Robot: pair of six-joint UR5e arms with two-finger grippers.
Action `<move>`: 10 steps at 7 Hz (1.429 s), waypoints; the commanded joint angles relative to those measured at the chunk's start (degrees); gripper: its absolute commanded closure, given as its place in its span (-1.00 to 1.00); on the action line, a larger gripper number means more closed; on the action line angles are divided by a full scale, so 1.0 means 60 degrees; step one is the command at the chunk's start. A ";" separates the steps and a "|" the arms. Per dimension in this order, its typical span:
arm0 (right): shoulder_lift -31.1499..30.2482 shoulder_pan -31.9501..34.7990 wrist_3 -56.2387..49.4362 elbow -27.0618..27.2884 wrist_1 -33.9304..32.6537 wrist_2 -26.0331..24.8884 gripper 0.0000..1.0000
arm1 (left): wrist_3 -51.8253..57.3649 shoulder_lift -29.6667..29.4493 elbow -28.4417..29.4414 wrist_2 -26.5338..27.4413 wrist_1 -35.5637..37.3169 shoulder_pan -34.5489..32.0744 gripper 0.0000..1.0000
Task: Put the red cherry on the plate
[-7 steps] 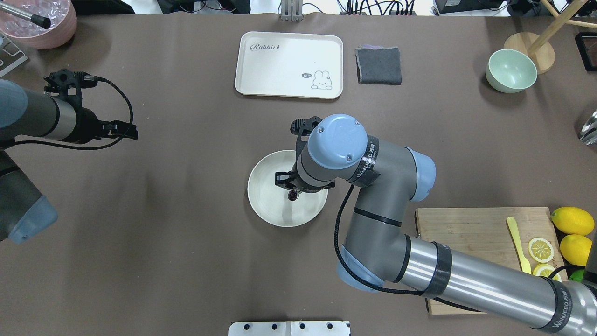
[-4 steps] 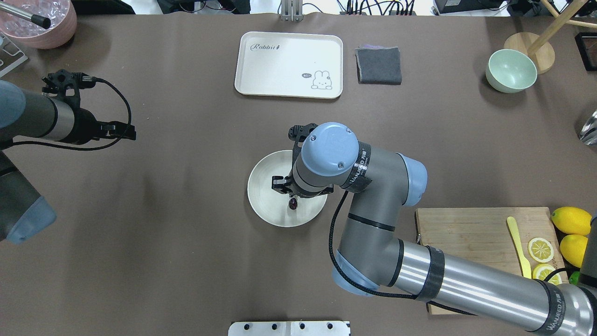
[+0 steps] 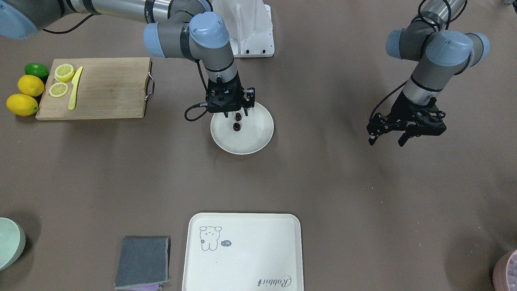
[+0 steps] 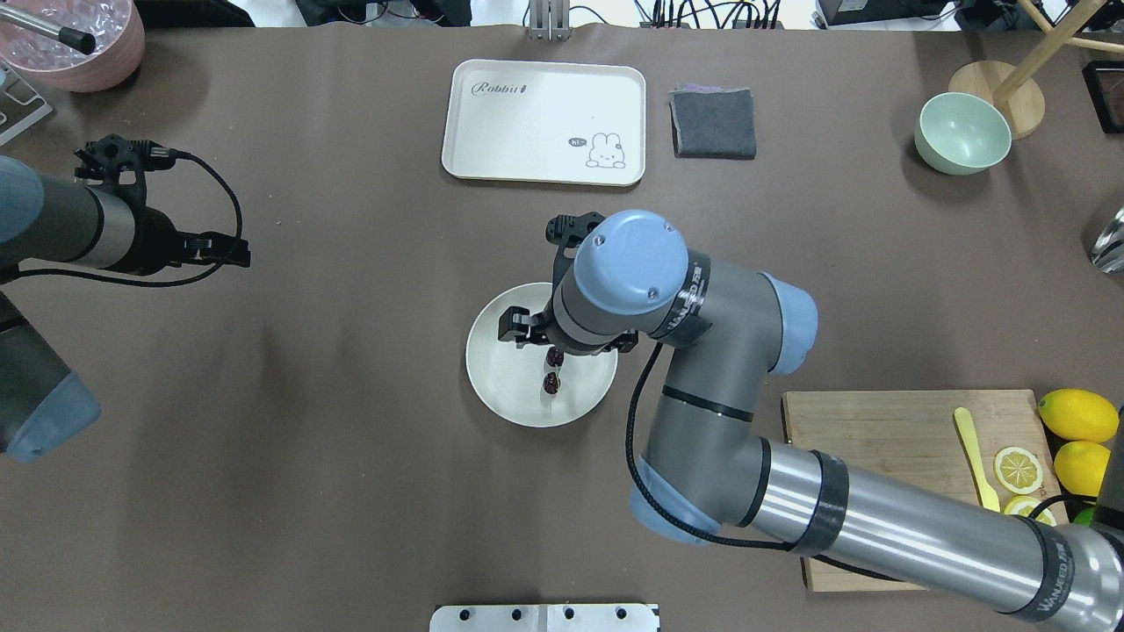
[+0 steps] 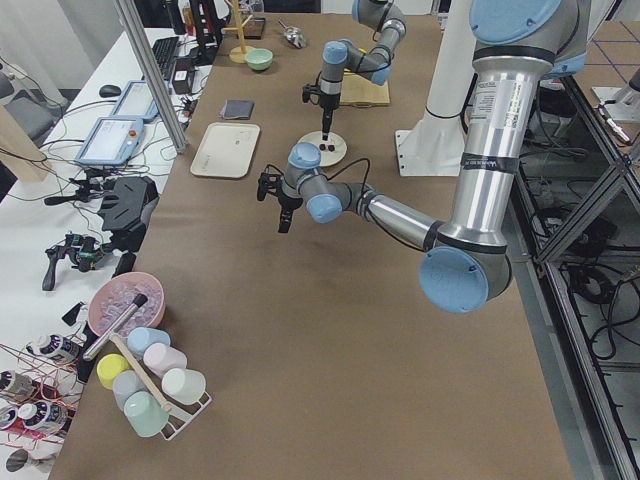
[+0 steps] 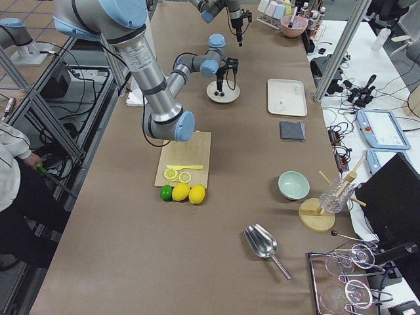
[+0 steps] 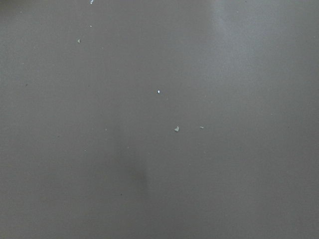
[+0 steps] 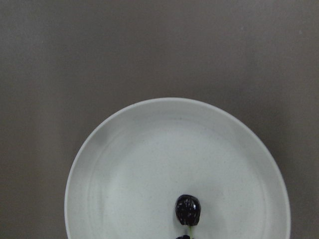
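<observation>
The red cherry (image 4: 551,369), a pair of tiny dark fruits on one stem, lies on the round cream plate (image 4: 492,395), right of its middle. It also shows on the plate (image 3: 242,150) as the cherry (image 3: 237,122) in the front-facing view. The right wrist view looks straight down on the plate (image 8: 149,164), with one cherry (image 8: 188,209) near the bottom edge. My right gripper (image 3: 235,111) hangs open just above the fruit, holding nothing. Far off at the table's left side, my left gripper (image 3: 386,139) hovers open and empty over bare table.
A cream tray (image 4: 544,118) with a rabbit drawing, a grey cloth (image 4: 713,123) and a pale green bowl (image 4: 961,132) sit along the far edge. A cutting board (image 4: 878,430) with lemon slices, whole lemons (image 4: 1078,414) and a pink bowl (image 4: 75,39) lie at the sides.
My right gripper's jaws have spread apart and the cherry now lies on the plate with both fruits showing. The left arm has drifted slightly further left.
</observation>
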 commanded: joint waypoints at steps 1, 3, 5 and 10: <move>-0.0242 0.1715 -0.0560 0.0137 -0.0040 0.1766 -1.00 | 0.1325 0.0424 -0.0074 -0.0388 0.0078 -0.0439 -0.96; -0.1512 0.3984 -0.3841 -0.0095 -0.0040 0.3031 -1.00 | 0.2935 0.0863 -0.0044 -0.1589 0.0093 -0.1462 -0.96; -0.2522 0.5615 -0.7156 -0.1017 -0.0025 0.3752 -1.00 | 0.4636 0.1303 0.0014 -0.2585 0.0108 -0.2677 -0.96; -0.6333 0.9702 -1.2935 -0.1035 -0.0083 0.5175 -1.00 | 0.6647 0.2299 0.0263 -0.2720 0.0122 -0.4407 -0.96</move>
